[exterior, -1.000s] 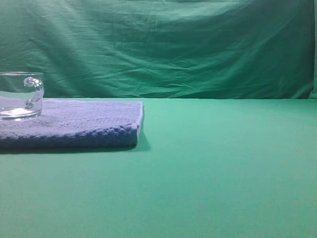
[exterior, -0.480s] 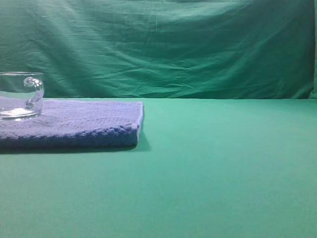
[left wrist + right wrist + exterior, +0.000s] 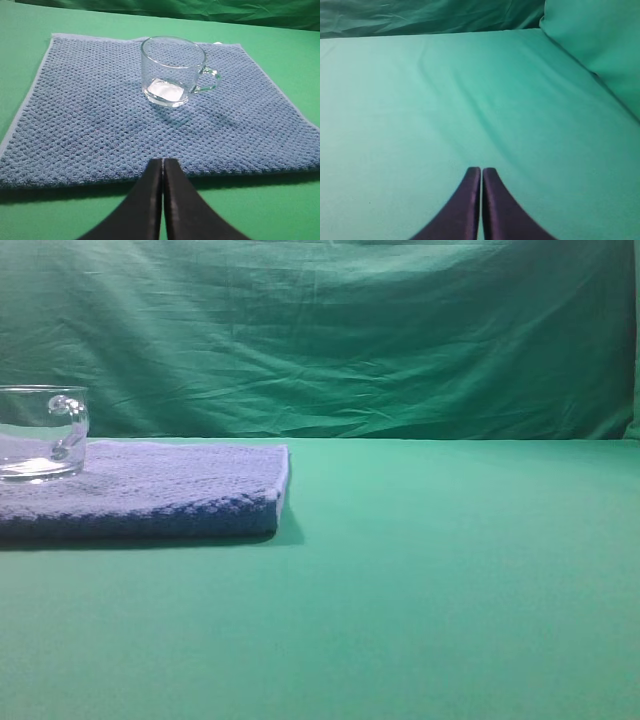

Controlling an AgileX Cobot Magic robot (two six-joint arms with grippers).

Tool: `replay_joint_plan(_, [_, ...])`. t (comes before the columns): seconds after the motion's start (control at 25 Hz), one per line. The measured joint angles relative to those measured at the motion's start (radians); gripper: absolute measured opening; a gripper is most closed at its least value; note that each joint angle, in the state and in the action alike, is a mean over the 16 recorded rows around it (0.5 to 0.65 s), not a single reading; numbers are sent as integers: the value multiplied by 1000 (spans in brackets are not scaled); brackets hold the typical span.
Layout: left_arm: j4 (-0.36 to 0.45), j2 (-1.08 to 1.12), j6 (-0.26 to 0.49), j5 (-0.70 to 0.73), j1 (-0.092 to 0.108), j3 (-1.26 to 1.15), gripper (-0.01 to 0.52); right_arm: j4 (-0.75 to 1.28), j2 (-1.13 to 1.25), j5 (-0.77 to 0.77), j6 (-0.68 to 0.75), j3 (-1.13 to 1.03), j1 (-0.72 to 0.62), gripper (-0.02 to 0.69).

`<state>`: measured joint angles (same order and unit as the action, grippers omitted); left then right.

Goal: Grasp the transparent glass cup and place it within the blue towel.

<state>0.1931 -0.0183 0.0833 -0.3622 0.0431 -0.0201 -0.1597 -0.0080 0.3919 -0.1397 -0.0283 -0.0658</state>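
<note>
As seen from the exterior high view, the transparent glass cup [image 3: 42, 432] stands upright on the blue towel [image 3: 160, 490] at the far left edge of the picture, its looped handle turned to the right. The towel lies flat on the green counter [image 3: 450, 580], with a wrinkled green cloth backdrop [image 3: 350, 330] hanging behind. Neither tool appears in this view.

Left wrist view: the left tool [image 3: 163, 167] enters from the bottom edge with its two dark fingers pressed together, tips touching and nothing between them. The tips sit over the towel's near edge. The cup [image 3: 172, 70] stands upright well beyond the tips, apart from them, on the far half of the towel [image 3: 90, 125] and slightly to the right of the tool's line; its handle points right. Green counter [image 3: 280, 200] shows on all sides of the towel.

Right wrist view: the right tool [image 3: 481, 175] likewise has its dark fingers closed tip to tip, gripping nothing. It hangs over bare green counter [image 3: 420, 100]; neither cup nor towel appears here. A fold of green cloth [image 3: 600, 45] rises at the upper right.
</note>
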Motion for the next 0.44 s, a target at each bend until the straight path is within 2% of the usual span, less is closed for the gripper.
replay_joint_plan(0.44, [0,0,0,0,0,0,0,0,0,0,0,0,0,0])
